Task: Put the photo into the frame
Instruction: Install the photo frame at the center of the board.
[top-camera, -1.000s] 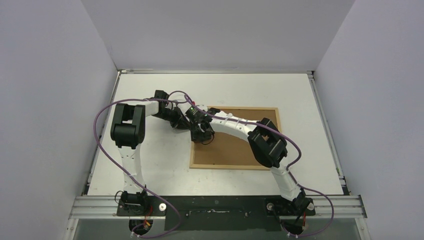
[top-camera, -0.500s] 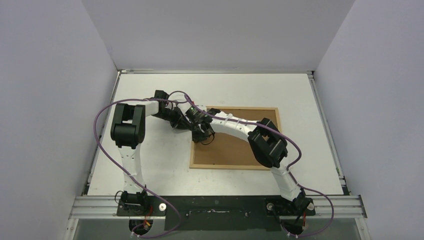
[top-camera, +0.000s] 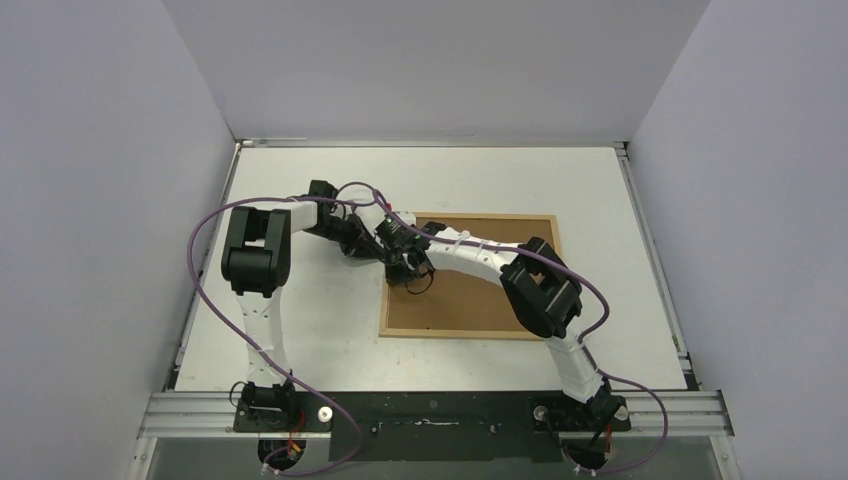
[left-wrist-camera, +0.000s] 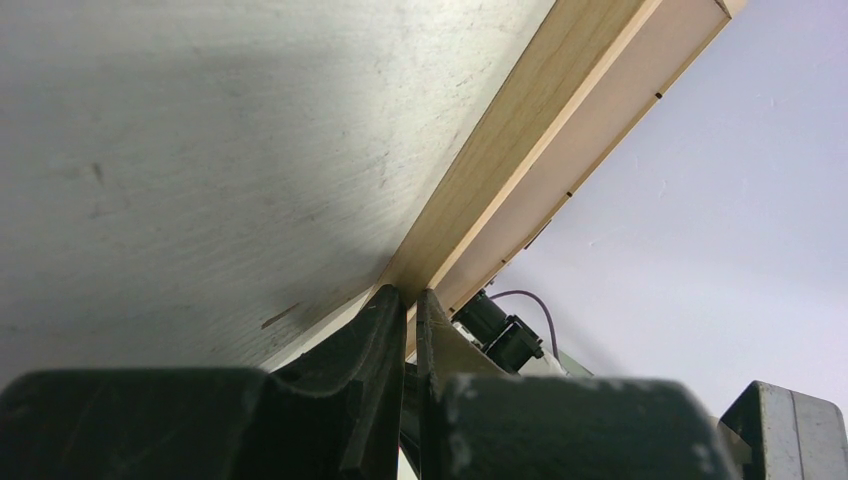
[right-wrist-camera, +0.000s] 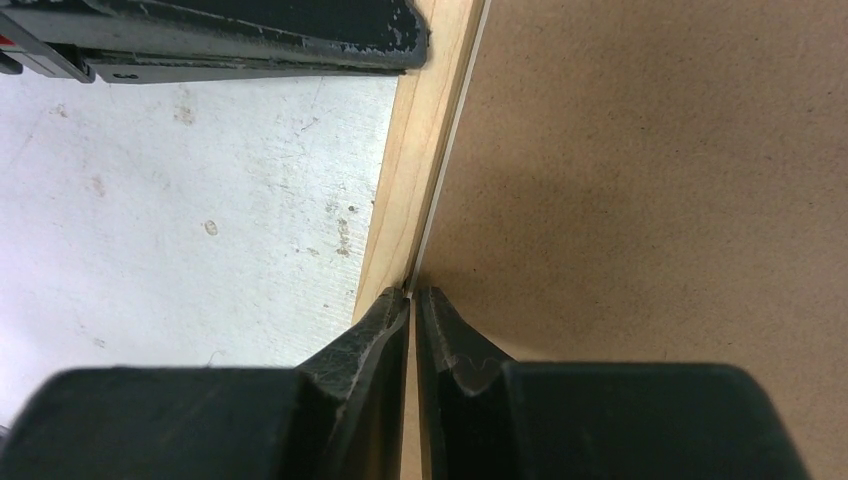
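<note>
One frame (right-wrist-camera: 413, 185), flat on the table (top-camera: 300, 330) right of centre, with one brown backing panel (top-camera: 480, 295) sitting inside it. Two arms meet at its left strip. Left gripper (left-wrist-camera: 410, 296): fingers together, tips against that strip. Right gripper (right-wrist-camera: 412, 292): fingers nearly together at the strip/panel seam. Thin white line runs in the seam; can't tell if it's the photo.

frame (right-wrist-camera: 405, 190): bare wood, nothing readable
backing panel (right-wrist-camera: 650, 200): plain brown, no print
tabletop (right-wrist-camera: 200, 220): only scuffs and specks (no lettering)
arm casings (top-camera: 540, 290): any marking too small to read
</note>
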